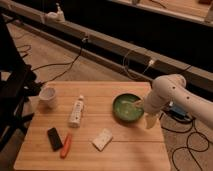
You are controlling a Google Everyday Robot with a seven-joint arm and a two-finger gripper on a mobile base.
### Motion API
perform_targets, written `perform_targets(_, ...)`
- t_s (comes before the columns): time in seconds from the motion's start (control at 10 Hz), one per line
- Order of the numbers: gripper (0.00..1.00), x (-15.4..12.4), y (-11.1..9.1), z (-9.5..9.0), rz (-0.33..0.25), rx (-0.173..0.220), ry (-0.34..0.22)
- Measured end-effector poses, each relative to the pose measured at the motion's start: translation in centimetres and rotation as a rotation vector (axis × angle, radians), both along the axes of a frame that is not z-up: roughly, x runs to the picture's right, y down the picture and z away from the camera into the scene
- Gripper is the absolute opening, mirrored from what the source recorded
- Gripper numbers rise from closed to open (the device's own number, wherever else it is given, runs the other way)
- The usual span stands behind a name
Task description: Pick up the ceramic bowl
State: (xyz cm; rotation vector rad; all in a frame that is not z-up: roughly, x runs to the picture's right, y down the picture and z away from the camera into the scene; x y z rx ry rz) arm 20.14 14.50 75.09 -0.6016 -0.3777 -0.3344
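Ceramic bowl (126,108): round, shallow, green glaze w/ darker rim and paler mottled inside, upright on the tabletop (115,159), near the right edge, in the far half. Pincer (141,105) appears at the bowl's right rim, at the end of the white arm (172,90) that comes in over the right edge; it's well higher than the rim, not touching it, and open wide. Rest: white cup (48,96) near the far left corner, white bottle (76,111) lying approx mid-tabletop, black block (54,138) and orange item (66,146) toward the near left corner, white pad (102,139) near the near edge.
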Motion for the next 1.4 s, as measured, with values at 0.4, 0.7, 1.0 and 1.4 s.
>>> perform_targets(0.4,0.80,0.4,0.4,4.4,-0.153,-0.033,-0.022)
perform_targets(0.7,0.80,0.1,0.9,8.2,-0.173,-0.042,0.016)
perform_targets(1.0,0.70,-0.3,3.4,11.2,-0.125,-0.105,0.046)
perform_targets(1.4,0.29,-0.3,3.6,11.6,-0.106,-0.117,0.060)
